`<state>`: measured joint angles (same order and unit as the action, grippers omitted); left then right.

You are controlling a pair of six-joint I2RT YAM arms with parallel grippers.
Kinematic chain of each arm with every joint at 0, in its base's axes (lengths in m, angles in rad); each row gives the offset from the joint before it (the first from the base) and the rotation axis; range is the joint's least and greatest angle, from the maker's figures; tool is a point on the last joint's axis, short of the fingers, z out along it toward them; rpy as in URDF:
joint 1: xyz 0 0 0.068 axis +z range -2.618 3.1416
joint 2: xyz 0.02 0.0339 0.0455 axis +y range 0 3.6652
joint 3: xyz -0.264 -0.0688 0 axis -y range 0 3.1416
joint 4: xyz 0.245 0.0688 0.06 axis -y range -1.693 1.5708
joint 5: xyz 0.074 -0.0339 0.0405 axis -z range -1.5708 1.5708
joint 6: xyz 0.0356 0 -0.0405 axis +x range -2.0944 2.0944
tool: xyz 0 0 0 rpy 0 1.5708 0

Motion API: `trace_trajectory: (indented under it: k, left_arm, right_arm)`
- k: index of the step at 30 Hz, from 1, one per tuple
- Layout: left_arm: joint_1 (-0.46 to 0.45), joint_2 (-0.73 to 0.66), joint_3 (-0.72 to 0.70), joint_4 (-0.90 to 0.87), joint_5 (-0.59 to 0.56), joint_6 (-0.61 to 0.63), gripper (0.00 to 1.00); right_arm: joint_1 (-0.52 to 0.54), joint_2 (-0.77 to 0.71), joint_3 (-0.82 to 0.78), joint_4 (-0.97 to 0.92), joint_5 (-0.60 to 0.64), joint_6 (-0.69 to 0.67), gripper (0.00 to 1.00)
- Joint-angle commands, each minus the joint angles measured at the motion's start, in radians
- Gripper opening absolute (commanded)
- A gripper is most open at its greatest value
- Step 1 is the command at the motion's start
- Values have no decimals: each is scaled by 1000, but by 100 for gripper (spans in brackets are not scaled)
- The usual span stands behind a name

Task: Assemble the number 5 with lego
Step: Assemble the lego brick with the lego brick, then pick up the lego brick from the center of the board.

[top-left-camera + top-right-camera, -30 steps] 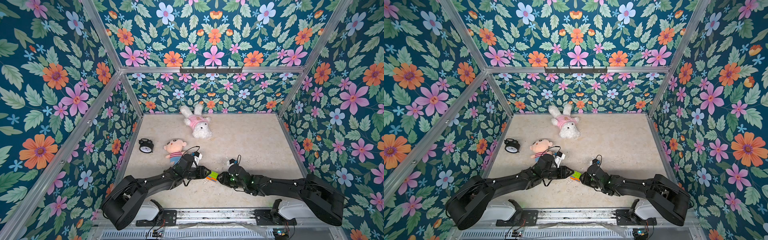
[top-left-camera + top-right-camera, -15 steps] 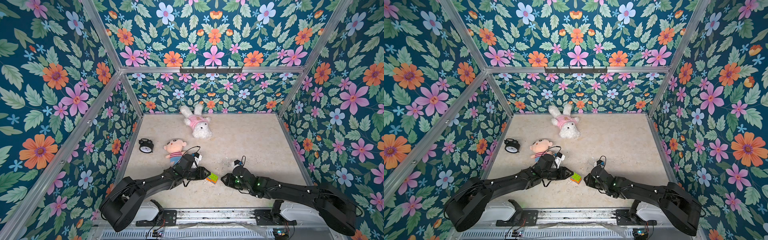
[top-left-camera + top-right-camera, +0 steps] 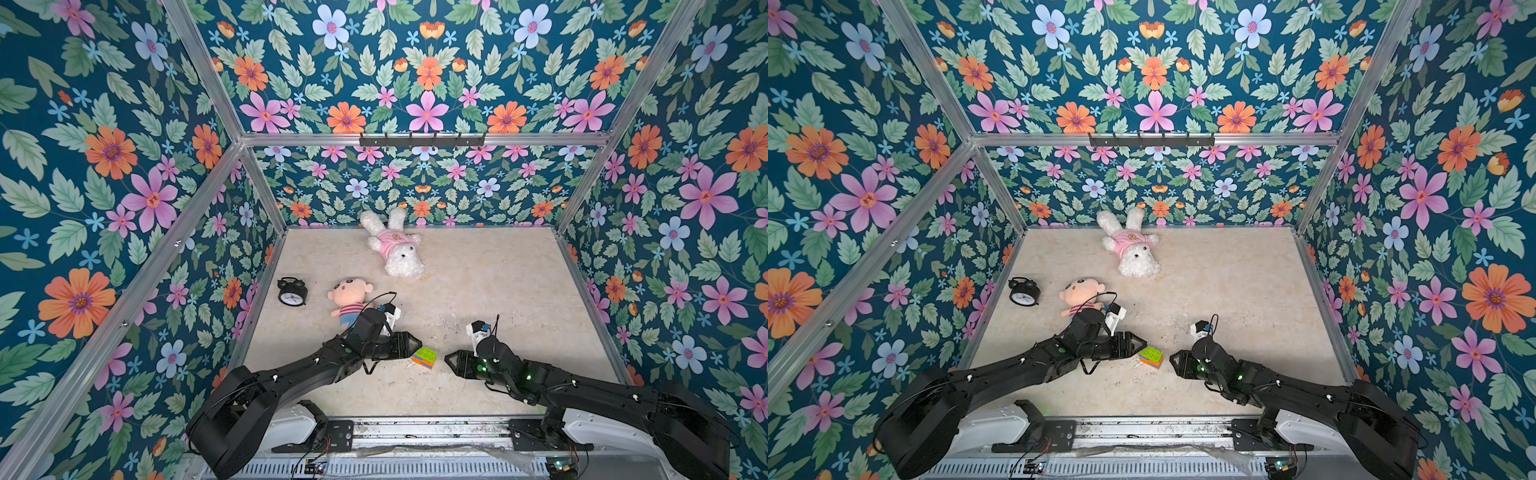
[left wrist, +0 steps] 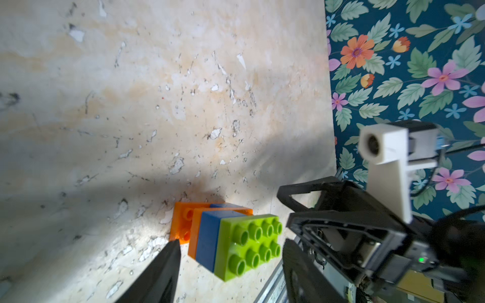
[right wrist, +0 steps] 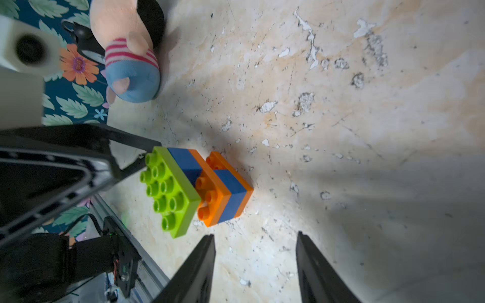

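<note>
The left gripper point(image 3: 415, 345) reaches in low over the surface point(image 3: 498, 282), its jaws standing apart with nothing between them. In the left wrist view both of its dark fingers point(image 4: 162, 272) show, with the bricks ahead of them. The right wrist view shows the tip of one finger just beside a corner of the green brick point(image 5: 170, 194); whether they touch I cannot tell.

The right gripper point(image 5: 254, 236) faces it from the opposite side. Its jaws are parted to a moderate gap, holding nothing, and only scuffed beige surface shows between the two fingers point(image 5: 204, 262). Its tips are near the bricks but clearly apart from them.

Between the two grippers the number 5 point(image 3: 424, 357) rests on the surface near the front edge, held by neither. The green brick is on top with its studs showing. Below it come the blue squares point(image 5: 183, 160) and the orange bricks point(image 5: 210, 199) in alternating layers, with an orange one at the base.

Farther out, on the left arm's side, a plush doll point(image 3: 349, 297) in a striped shirt lies behind the left wrist, with a black alarm clock point(image 3: 292, 293) beside it near the floral wall point(image 3: 124, 208). A white plush animal point(image 3: 395, 249) in a pink top lies by the back wall.
</note>
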<state>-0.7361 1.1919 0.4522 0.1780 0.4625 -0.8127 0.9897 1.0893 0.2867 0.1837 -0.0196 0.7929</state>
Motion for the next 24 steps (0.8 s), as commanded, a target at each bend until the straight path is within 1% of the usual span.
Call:
trace_trajectory:
  k: [1, 6, 11, 13, 18, 20, 24]
  left_arm:
    - [1, -49, -14, -27, -79, -14, 68]
    - [0, -82, -15, -97, -149, -15, 63]
    - [0, -107, -27, -101, -172, -21, 61]
    - [0, -105, -21, -109, -174, -16, 61]
    - [0, -98, -18, -109, -190, -17, 61]
    - [1, -100, -14, -111, -193, -18, 61]
    - [1, -121, -17, -123, -215, -19, 61]
  right_arm:
    - [24, 45, -24, 159, 27, -140, 56]
    - [118, 121, -51, 340, 139, -321, 59]
    - [152, 170, -114, 529, 187, -458, 65]
    - [156, 182, -124, 552, 215, -500, 68]
    - [158, 241, -118, 643, 188, -617, 70]
    - [157, 268, -99, 625, 202, -649, 70]
    - [158, 320, -89, 669, 181, -693, 70]
